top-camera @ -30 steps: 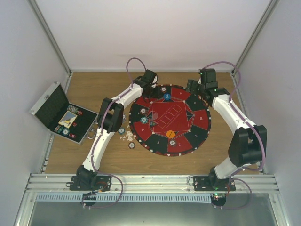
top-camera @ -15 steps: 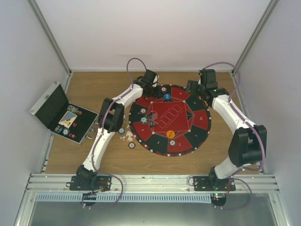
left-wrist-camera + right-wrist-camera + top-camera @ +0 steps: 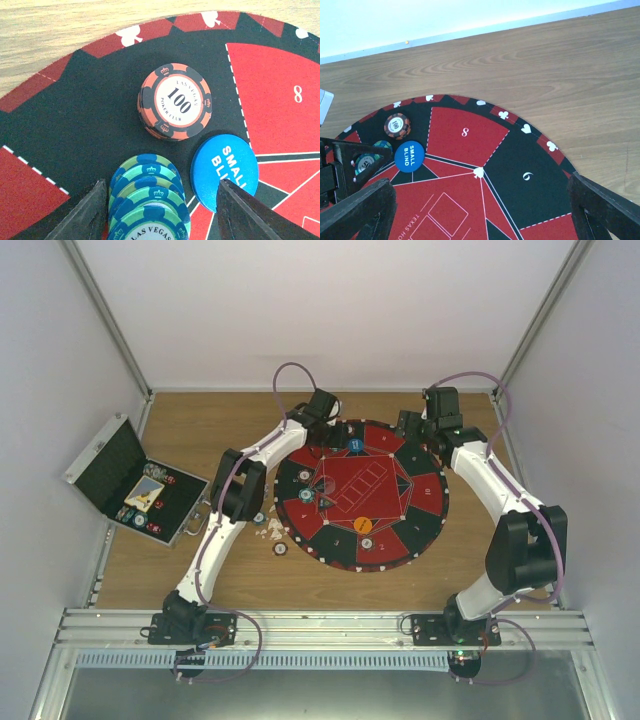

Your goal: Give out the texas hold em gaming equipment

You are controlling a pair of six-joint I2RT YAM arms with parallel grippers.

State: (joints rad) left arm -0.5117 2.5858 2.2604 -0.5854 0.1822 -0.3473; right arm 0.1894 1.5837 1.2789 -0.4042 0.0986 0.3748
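In the left wrist view my left gripper [image 3: 162,216] is open, and a leaning stack of teal poker chips [image 3: 146,197] rests on the mat between its fingers. An orange and black "100" chip stack [image 3: 174,100] lies just ahead. The blue "small blind" disc [image 3: 225,167] lies by the right finger. In the top view the left gripper [image 3: 337,430] is over the far edge of the mat [image 3: 425,490]. My right gripper [image 3: 410,426] is open and empty over the mat's far right part. An orange disc [image 3: 361,525] and more chips [image 3: 305,495] lie on the mat.
The open black case [image 3: 130,485] with chips and cards sits on the table at the left. Loose chips [image 3: 280,548] and pale pieces [image 3: 271,530] lie on the wood beside the left arm's elbow. Walls close off the table on three sides.
My left gripper has barely moved over the mat's far edge. The right arm has not moved.
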